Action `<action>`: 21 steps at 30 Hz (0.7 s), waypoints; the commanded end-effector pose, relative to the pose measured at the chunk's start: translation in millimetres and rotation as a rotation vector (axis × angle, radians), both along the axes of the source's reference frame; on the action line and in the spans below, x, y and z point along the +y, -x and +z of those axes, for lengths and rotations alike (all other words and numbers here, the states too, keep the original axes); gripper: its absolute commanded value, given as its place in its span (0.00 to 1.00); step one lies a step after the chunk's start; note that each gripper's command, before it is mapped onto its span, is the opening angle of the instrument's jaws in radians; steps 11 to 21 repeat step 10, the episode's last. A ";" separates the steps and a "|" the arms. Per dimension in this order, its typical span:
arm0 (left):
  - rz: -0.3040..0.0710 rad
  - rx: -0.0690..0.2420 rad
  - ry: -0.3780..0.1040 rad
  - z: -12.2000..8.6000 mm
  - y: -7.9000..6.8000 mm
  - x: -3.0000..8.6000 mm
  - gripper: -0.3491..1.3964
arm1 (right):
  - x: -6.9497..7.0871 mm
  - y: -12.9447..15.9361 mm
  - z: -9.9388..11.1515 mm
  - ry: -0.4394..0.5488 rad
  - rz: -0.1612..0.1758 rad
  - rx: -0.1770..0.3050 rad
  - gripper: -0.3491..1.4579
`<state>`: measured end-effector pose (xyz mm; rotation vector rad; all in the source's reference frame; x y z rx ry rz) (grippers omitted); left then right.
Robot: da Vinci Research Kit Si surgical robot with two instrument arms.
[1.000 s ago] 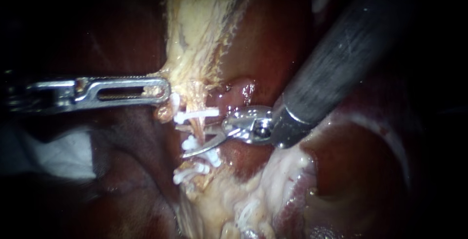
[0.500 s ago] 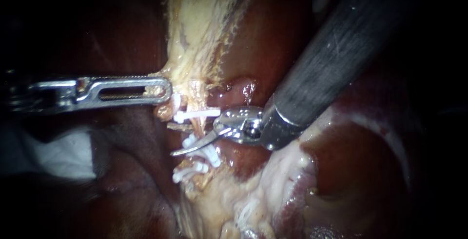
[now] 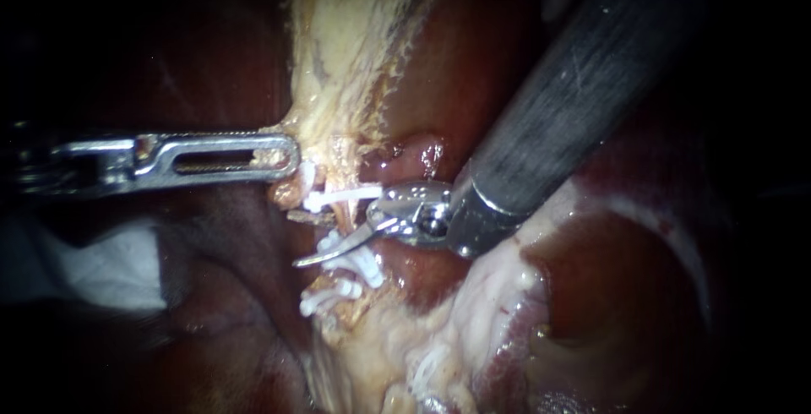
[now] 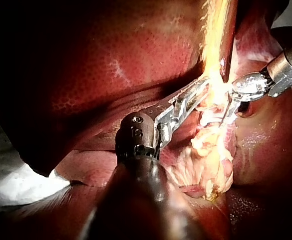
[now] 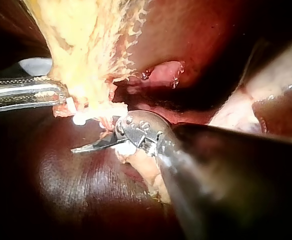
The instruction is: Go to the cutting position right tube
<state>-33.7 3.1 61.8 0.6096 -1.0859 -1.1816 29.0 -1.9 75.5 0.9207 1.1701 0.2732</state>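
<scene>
A thin tan tube (image 3: pixel 342 215) runs down from the yellowish gallbladder tissue (image 3: pixel 346 51), with white clips (image 3: pixel 338 198) above and more clips (image 3: pixel 359 269) below. My right instrument (image 3: pixel 338 236) comes in from the upper right. Its curved blades stand open, the lower blade lying across the tube between the clips, its tip past the tube's left side. In the right wrist view that blade (image 5: pixel 96 146) shows and the upper one is hidden by tissue. My left instrument (image 3: pixel 283 159) has its slotted jaws shut on the yellow tissue edge just above the clips, also in the left wrist view (image 4: pixel 195 92).
Dark red liver (image 3: pixel 642 296) surrounds the site. Pale fatty tissue (image 3: pixel 473 313) lies under the right instrument's shaft (image 3: pixel 574 101). White gauze (image 3: pixel 101 270) sits at the lower left, below the left instrument's shaft.
My right instrument has slid leftward, pushing its lower blade further across the tube between the clips. The left instrument and the tissue it holds have stayed still.
</scene>
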 end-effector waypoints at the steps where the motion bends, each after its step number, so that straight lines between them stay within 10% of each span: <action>1: 0.000 0.000 0.000 0.0 0.0 0.0 0.00 | 0.0 0.0 0.0 0.000 0.000 0.000 0.67; 21: 0.000 0.000 0.000 0.0 0.1 0.0 0.00 | -0.1 0.1 0.0 -0.004 -0.001 -0.002 0.67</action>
